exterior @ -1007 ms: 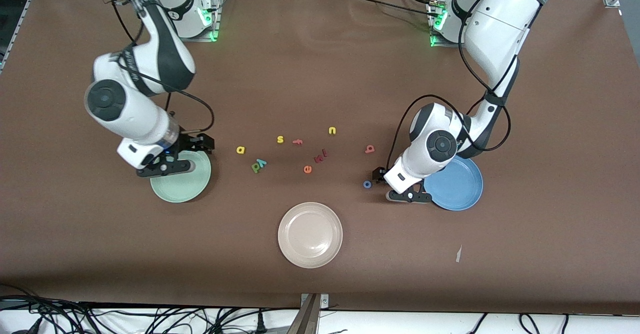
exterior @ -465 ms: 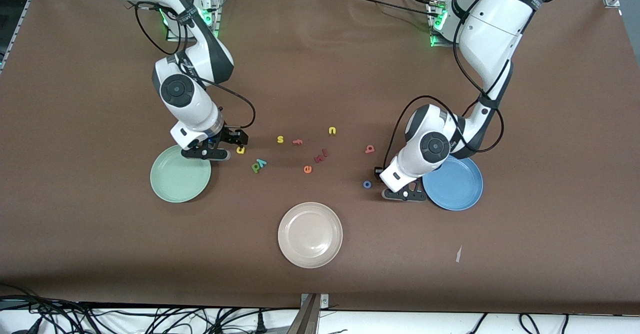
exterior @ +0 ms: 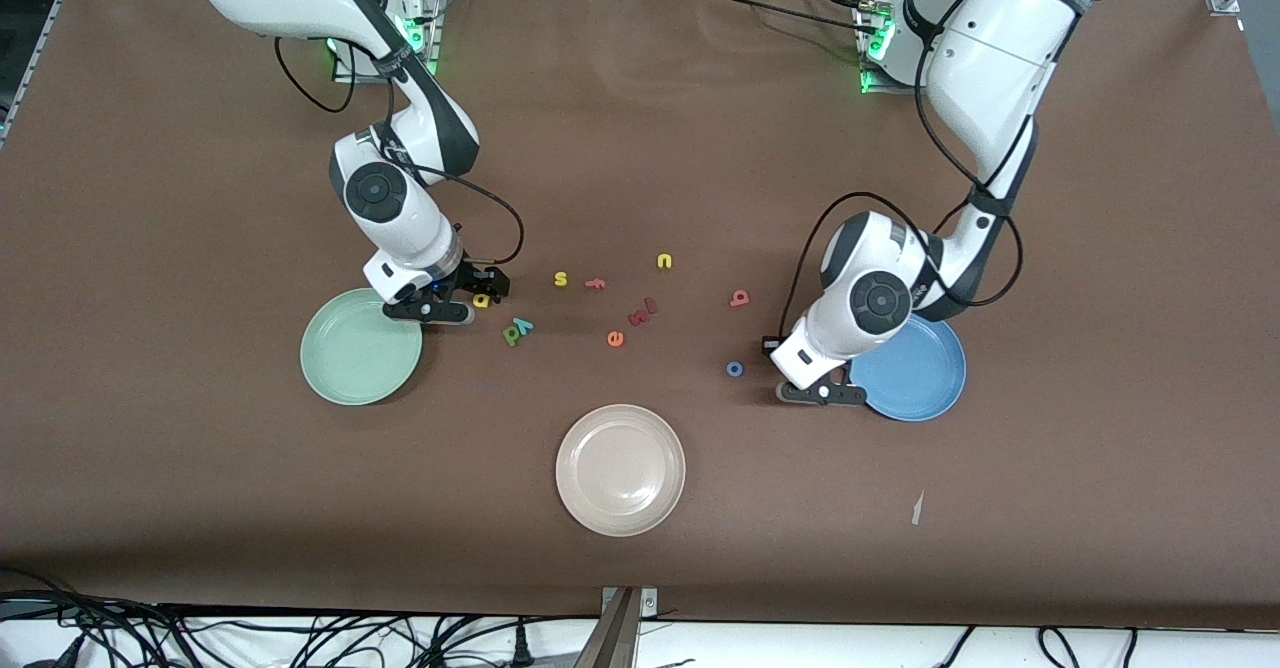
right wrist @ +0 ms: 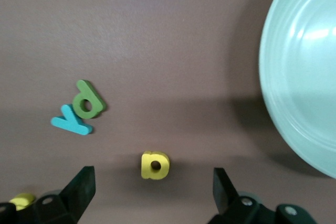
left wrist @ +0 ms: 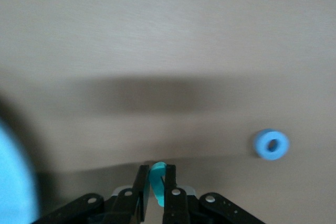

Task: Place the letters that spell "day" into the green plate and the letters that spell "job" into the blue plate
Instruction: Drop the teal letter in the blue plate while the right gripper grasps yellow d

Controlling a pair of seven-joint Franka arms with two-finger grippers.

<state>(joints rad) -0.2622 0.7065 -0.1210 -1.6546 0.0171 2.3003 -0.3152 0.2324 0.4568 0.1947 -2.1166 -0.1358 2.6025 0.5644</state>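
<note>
My left gripper (left wrist: 157,178) is shut on the teal "j" (left wrist: 158,182), low over the table beside the blue plate (exterior: 920,373). The blue ring "o" (exterior: 734,369) lies close by on the table, and the salmon "b" (exterior: 739,298) lies farther from the front camera. My right gripper (right wrist: 152,195) hangs open over the yellow "a" (right wrist: 155,165), which shows between its fingers. The green "d" (right wrist: 88,102) and teal "y" (right wrist: 71,121) touch each other, a little nearer the front camera. The green plate (exterior: 345,363) holds nothing.
A beige plate (exterior: 620,468) sits near the front edge at mid-table. Loose letters lie between the arms: a yellow "s" (exterior: 561,278), an orange "f" (exterior: 595,284), a yellow "u" (exterior: 664,261), a dark red "k" (exterior: 640,314), an orange "e" (exterior: 615,339).
My right arm swung from over the green plate to over the yellow "a". My left gripper closed on the teal "j" beside the blue plate.
</note>
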